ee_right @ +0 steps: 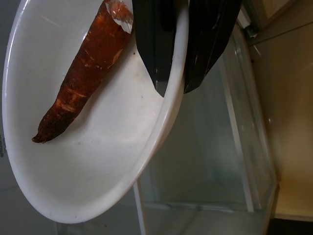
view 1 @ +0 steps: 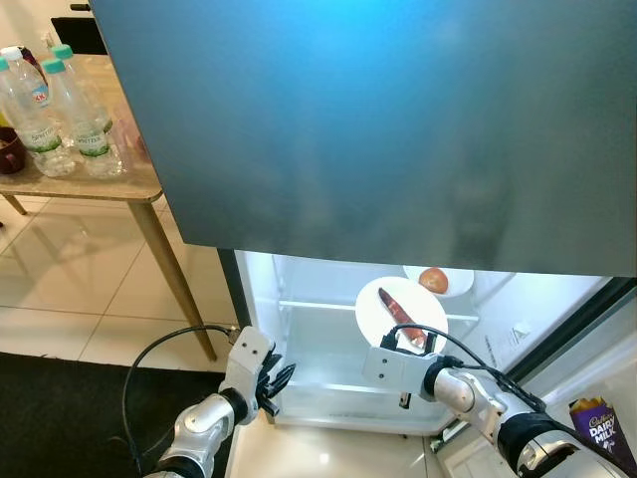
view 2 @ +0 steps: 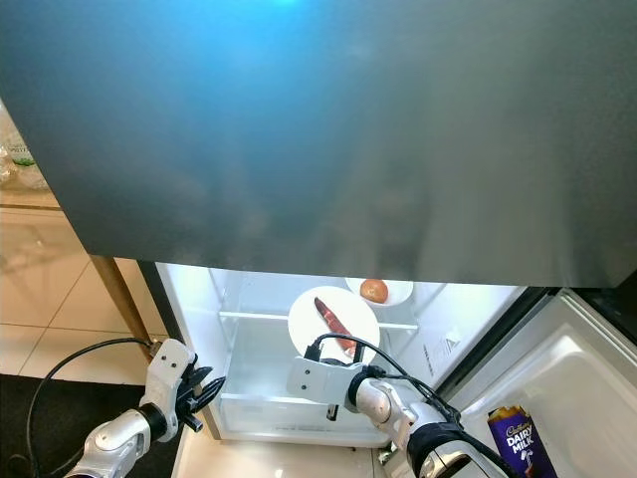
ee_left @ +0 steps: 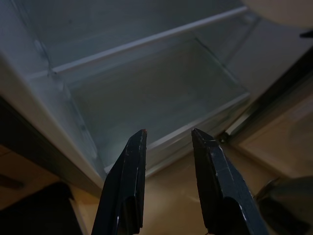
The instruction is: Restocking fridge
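A white plate (view 1: 383, 304) with a reddish-brown carrot (view 1: 393, 307) on it is held up in front of the lit fridge interior (view 1: 318, 349). My right gripper (view 1: 416, 342) is shut on the plate's near rim (ee_right: 168, 112); the carrot (ee_right: 83, 73) lies just beside the fingers (ee_right: 154, 44). A second white plate (view 1: 450, 286) with an onion (view 1: 433, 280) sits on the fridge shelf behind. My left gripper (view 1: 280, 381) hangs open near the fridge's lower left corner, its fingers (ee_left: 129, 181) apart and pointing at the clear crisper drawer (ee_left: 161, 103).
The dark fridge door (view 1: 378, 119) spreads across the upper part of the view. A wooden table (view 1: 129, 184) with several water bottles (view 1: 70, 115) stands at left. A Cadbury chocolate pack (view 1: 601, 432) sits in the open door's bin at right. A black mat (view 1: 60, 418) covers the floor at left.
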Controlling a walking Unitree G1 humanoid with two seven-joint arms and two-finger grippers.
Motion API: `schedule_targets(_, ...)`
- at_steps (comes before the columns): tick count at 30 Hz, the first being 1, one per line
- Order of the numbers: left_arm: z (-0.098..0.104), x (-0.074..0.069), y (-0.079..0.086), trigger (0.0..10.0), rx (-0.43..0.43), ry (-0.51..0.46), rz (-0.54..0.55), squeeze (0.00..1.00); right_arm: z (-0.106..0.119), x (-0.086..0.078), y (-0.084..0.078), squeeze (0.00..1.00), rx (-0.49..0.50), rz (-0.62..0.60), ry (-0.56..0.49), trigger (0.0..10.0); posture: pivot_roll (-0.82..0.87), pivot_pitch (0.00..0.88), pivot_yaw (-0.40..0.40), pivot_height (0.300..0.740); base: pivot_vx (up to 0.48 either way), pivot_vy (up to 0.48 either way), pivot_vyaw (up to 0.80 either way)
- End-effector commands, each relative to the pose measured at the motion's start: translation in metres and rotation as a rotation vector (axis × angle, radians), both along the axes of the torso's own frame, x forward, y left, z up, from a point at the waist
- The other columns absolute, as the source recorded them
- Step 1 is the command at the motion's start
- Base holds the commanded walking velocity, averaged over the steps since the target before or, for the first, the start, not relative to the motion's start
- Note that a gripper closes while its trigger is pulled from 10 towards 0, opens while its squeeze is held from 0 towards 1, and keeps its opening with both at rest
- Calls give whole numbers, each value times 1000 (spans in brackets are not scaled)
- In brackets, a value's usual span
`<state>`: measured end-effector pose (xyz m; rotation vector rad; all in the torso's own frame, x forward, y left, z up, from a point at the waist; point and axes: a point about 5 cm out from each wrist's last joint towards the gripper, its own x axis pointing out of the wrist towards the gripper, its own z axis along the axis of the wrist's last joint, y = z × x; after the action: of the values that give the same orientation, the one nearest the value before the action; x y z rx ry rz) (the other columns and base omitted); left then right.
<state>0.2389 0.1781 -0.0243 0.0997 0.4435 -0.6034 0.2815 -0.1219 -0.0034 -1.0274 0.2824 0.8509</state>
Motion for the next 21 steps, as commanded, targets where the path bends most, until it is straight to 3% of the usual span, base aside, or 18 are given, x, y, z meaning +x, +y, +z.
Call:
schedule_targets(1,-2,-3,5,10000,31,6,-9,0,4,2,0,0,14,7,-17,10000,-28,41,-35,675,0,0,0)
schedule_targets(6,-1,-3,6,10000,36,6,-8,0,4,3,-1,0,-10,5,-23,10000,-30,42,-34,675,0,0,0)
schedule_targets(16,1,1,6,10000,49,-15,1,0,4,3,-3,0,-17,11,-21,10000,-32,46,-35,615,0,0,0)
schedule_targets(21,1,1,5,10000,51,-18,-2,0,5,3,-2,0,2,23,-21,10000,-33,47,-34,610,0,0,0)
